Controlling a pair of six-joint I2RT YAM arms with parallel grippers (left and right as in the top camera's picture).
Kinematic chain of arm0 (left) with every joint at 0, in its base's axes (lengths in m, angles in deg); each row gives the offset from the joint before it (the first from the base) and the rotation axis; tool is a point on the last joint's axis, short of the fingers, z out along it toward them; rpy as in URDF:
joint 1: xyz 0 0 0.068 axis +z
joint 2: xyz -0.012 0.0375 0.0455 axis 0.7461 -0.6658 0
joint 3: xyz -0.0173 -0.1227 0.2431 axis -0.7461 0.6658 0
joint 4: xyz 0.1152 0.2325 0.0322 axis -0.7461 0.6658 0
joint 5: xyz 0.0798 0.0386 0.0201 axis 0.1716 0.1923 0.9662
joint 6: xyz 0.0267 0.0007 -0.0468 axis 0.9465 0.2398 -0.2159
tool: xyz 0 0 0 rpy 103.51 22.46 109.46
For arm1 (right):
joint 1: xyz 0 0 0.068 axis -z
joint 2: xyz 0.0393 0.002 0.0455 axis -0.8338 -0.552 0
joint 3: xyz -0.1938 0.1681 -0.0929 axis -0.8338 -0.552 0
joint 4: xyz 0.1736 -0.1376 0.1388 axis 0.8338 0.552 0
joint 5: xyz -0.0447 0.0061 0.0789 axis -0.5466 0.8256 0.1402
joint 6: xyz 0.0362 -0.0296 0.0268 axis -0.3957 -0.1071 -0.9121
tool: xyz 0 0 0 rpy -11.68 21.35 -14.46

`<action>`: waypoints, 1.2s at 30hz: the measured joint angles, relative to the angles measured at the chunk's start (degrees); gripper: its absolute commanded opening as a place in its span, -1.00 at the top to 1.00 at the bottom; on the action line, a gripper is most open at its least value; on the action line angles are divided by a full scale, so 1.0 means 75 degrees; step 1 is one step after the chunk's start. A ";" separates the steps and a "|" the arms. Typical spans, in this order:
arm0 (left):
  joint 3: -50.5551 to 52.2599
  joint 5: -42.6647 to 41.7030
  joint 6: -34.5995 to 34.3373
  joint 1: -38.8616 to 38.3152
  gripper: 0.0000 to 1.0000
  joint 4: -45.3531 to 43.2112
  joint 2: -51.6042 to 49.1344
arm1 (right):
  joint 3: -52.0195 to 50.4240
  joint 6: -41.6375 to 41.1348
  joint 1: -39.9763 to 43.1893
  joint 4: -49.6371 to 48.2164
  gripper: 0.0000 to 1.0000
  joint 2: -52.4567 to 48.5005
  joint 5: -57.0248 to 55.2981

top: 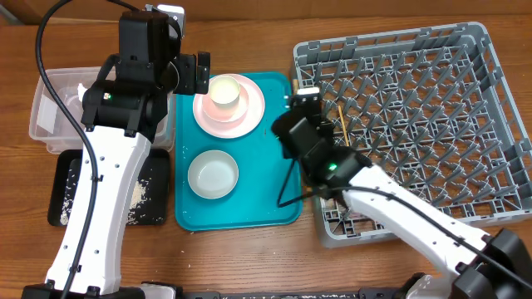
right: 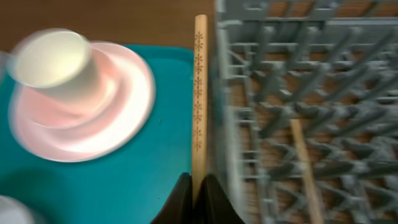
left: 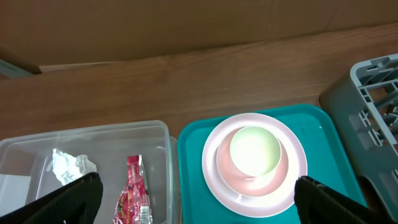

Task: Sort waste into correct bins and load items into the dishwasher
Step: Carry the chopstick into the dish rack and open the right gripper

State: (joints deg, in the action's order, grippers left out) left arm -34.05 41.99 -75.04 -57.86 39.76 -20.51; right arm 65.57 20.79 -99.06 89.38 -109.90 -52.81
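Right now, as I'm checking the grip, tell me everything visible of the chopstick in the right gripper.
A thin, pale wooden chopstick, straight, with small stamped motifs along it. The right gripper is shut on its near end; it runs between the teal tray and the dish rack; contact with either unclear.

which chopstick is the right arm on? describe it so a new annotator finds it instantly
Find the grey dish rack, then its wall facing the teal tray. Just outside that wall, a wooden chopstick is pinched in the shut right gripper. It carries a printed pattern down its shaft, while the other chopstick lies inside the rack among the pegs.
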 measured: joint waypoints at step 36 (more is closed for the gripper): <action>0.0000 0.0000 0.0000 0.0000 -1.00 0.0000 0.0000 | -0.0017 0.1915 0.1877 0.1276 0.19 -0.0003 0.3404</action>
State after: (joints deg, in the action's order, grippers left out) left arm -34.05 41.99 -75.04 -57.86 39.76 -20.51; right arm 65.44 35.15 -84.98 98.95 -109.92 -27.28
